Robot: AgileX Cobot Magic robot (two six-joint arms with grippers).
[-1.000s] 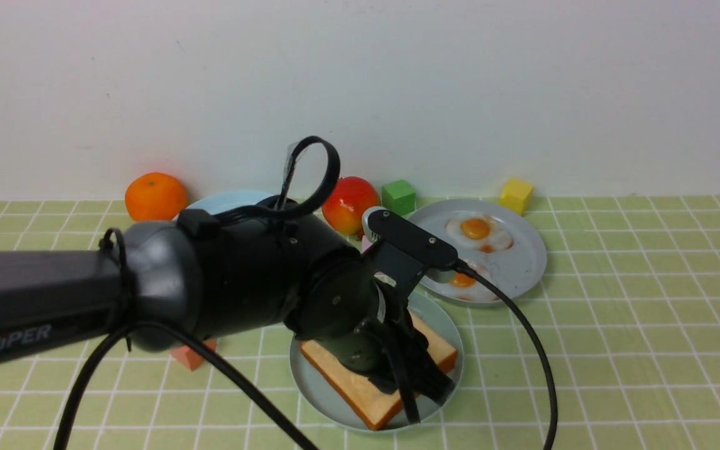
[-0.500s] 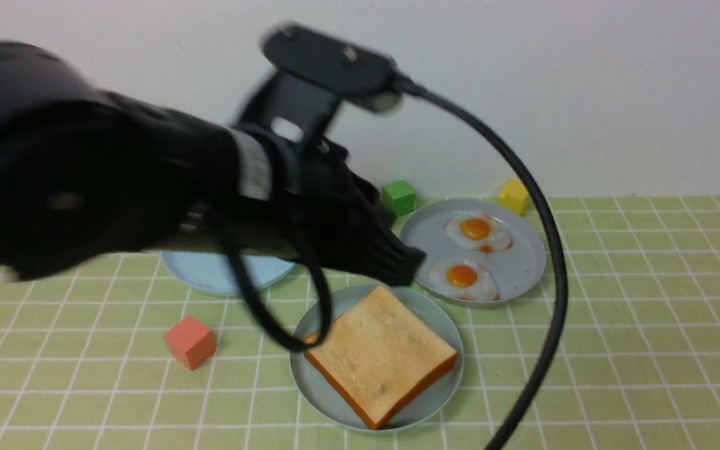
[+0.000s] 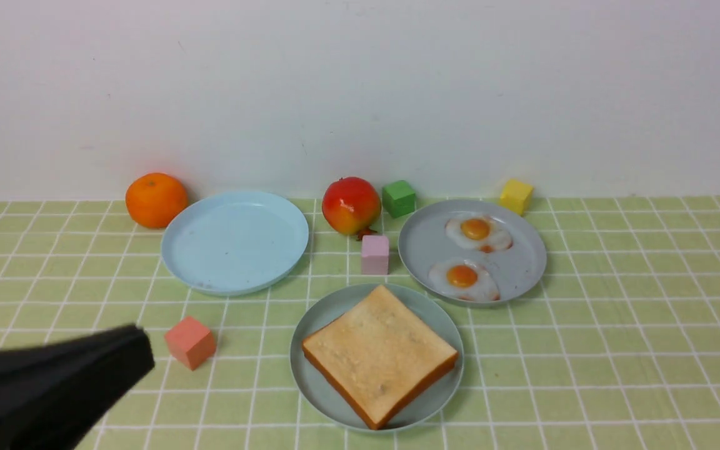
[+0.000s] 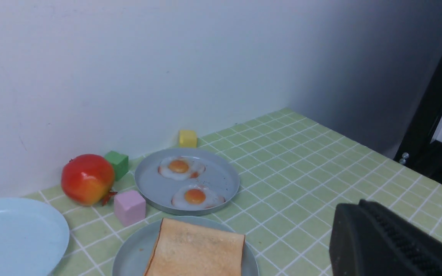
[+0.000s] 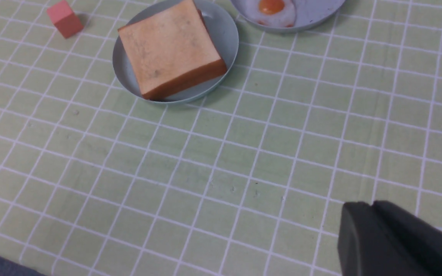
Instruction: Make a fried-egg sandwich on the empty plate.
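Golden sandwich (image 3: 380, 353) on the grey-teal plate (image 3: 322, 381), well apart from both closed, empty tools: left (image 3: 138, 350), right (image 5: 355, 218).

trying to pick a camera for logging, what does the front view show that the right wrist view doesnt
Only the front view: the orange, the light blue plate, the pomegranate, the green cube, the yellow cube, the pink-lilac block, the far egg and the left gripper.

Only the right wrist view: the right gripper, shut, and the bare tiled cloth nearest the robot.

Both: the toast on the grey-teal plate, the salmon cube, and the near egg on the grey plate.
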